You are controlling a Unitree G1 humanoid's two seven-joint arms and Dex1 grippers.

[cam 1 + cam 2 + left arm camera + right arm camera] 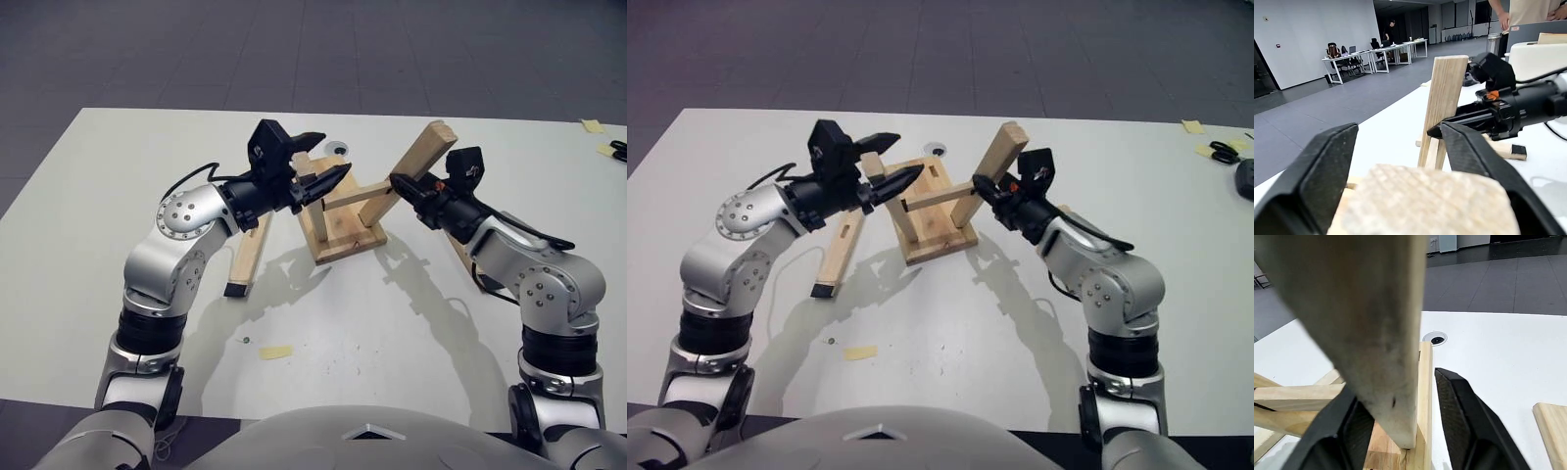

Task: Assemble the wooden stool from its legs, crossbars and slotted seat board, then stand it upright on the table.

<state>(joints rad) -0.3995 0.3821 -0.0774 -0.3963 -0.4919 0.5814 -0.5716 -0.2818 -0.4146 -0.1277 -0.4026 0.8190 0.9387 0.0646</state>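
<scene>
— At centre frame, where's the stool [338, 230]?
— Half-built on the white table [392, 333]. Right gripper [396, 183] is opening around its tilted leg [421, 157]; left gripper [333, 154] hangs spread around a second leg [1425, 200]. Lower left lies a loose leg [250, 255].

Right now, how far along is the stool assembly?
Partly done: the seat board lies on the table with a crossbar raised over it. In hand: the right pincer is at a tilted leg, and the left pincer is open around a wooden end. Left: a loose leg lies unfitted, and the assembly is not yet upright.
</scene>
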